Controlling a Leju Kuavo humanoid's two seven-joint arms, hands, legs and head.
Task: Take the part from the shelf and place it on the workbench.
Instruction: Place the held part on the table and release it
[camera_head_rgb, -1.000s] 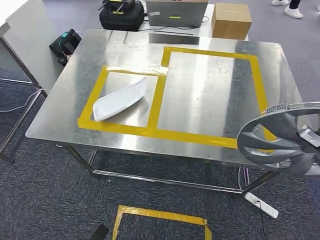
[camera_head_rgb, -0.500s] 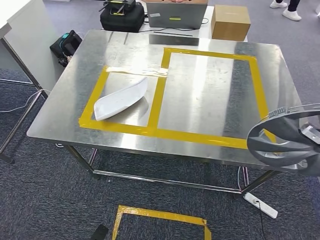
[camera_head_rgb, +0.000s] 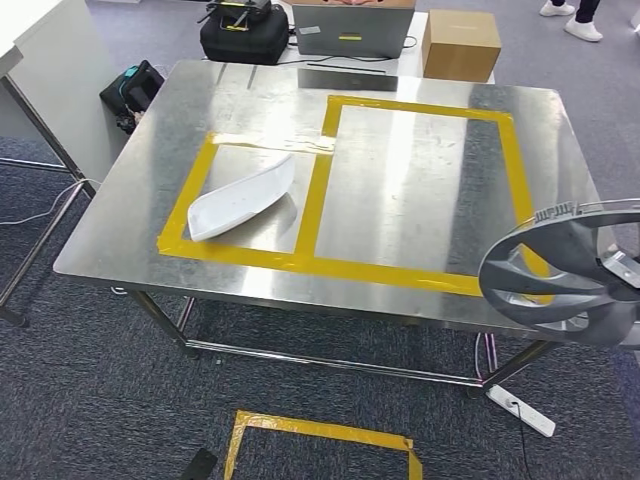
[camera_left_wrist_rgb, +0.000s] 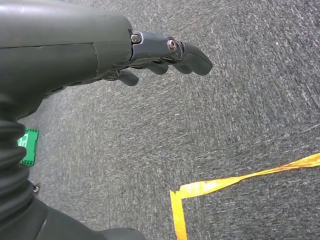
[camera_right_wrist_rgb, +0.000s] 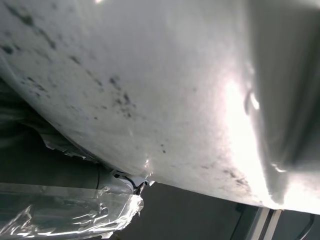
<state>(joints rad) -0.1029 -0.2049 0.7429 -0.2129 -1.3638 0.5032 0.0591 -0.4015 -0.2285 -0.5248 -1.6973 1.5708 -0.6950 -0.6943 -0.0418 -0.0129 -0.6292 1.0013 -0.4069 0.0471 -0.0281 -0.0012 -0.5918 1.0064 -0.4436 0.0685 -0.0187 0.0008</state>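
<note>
My left hand (camera_left_wrist_rgb: 158, 55) hangs over the carpet with its fingers apart and gently curled, holding nothing. My right hand is hidden behind the wheel-shaped grey part (camera_head_rgb: 562, 275); I cannot tell how it grips. That 1 part hangs at the bench's (camera_head_rgb: 407, 190) near right corner, overlapping the edge, tilted. On the bench lie 1 white curved part (camera_head_rgb: 241, 198), inside the smaller of 2 yellow taped rectangles (camera_head_rgb: 313, 215). Beyond stand 1 cardboard box (camera_head_rgb: 460, 42), 1 laptop (camera_head_rgb: 353, 28) and 1 black bag (camera_head_rgb: 243, 30). Since half a second ago the grey part has shifted slightly leftward.
</note>
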